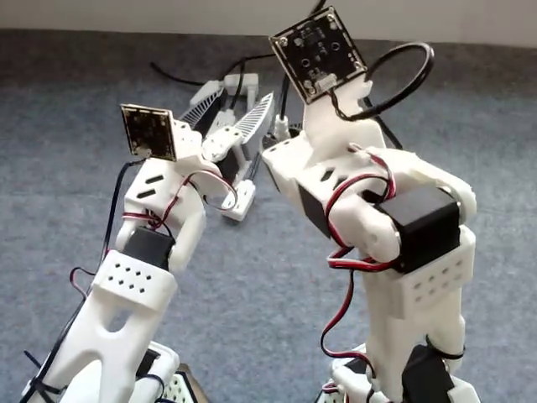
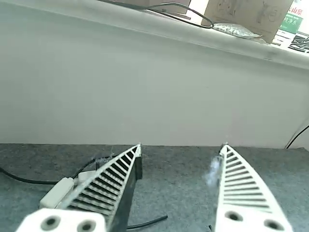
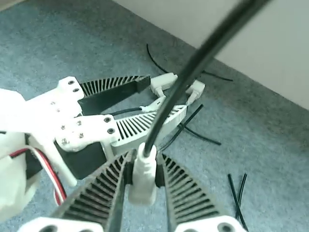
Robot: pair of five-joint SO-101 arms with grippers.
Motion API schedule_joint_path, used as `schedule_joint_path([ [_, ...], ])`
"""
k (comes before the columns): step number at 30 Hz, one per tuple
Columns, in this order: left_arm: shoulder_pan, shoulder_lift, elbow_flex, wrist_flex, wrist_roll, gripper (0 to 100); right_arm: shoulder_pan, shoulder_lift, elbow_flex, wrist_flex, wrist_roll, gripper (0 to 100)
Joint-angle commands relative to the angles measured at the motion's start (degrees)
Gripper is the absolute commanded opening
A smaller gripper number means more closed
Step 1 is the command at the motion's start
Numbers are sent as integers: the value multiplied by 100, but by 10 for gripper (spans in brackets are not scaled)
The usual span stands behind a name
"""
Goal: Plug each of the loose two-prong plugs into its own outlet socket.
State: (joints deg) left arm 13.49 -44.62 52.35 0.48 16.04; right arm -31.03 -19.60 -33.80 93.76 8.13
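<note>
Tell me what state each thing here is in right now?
left gripper, open.
right gripper, shut on the white plug.
white plug, clamped, black cable attached.
loose connector, lying on the carpet, unjoined.
second loose connector, lying apart from it, unjoined.

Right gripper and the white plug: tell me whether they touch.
Touching. Right wrist view: the right gripper clamps the white plug, fingers against both its sides.

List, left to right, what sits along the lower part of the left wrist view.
black cable → white connector → one finger of the left gripper → its other finger → second black cable at the edge.
</note>
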Motion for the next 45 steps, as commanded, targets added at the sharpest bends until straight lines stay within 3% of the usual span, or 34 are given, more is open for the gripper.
schedule_joint_path([
  [1, 4, -66, -215, -105, 26, 252, -22, 119, -22, -743, 70, 6],
  [8, 127, -66, -198, -88, 9, 252, -57, 875, -13, -2000, 70, 6],
  [16, 171, -66, -207, 62, 9, 252, -154, 1560, -4, -2501, 79, 6],
  [29, -66, -22, -224, 53, 18, 252, 180, 1516, -198, -365, 70, 6],
  [45, -40, -22, -224, 70, 18, 252, 171, 145, -382, 101, 62, 6],
])
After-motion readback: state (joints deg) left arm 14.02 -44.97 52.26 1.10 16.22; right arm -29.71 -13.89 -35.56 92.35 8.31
